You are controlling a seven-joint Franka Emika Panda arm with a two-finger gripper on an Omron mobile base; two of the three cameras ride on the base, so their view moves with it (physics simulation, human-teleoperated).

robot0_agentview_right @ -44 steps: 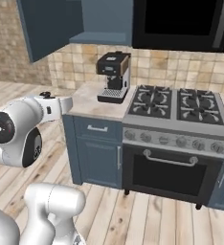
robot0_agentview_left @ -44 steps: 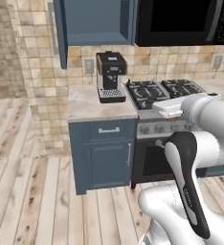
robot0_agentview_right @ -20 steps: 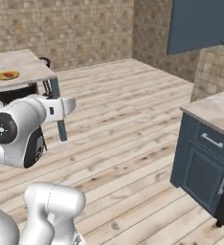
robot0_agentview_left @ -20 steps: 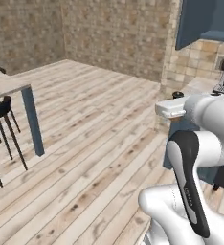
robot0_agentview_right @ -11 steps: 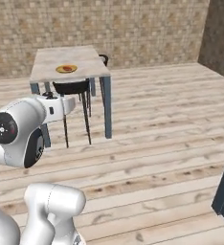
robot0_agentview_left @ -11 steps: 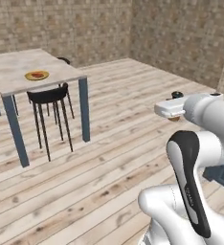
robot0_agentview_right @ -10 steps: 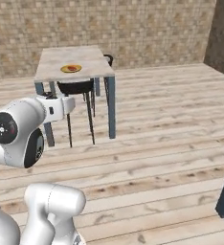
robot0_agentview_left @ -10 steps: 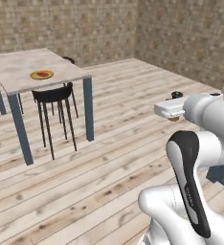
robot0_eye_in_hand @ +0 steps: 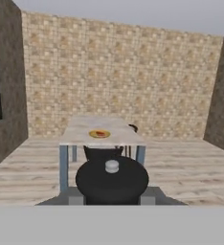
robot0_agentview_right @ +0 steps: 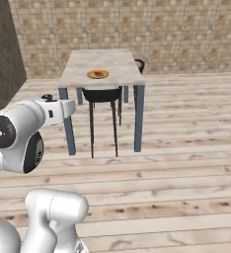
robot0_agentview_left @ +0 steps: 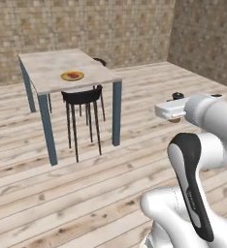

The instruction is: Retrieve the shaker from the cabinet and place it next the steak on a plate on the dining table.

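Ahead, dining table on plank floor – hand clamped on shaker

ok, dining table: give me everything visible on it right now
The dining table is rectangular, with a pale marbled beige top on thin blue-grey legs, standing level on the wood-plank floor near the brick wall. The yellow-rimmed plate sits on it toward the near end, holding the small red steak. A black stool is tucked partly under it; a second dark seat shows behind.
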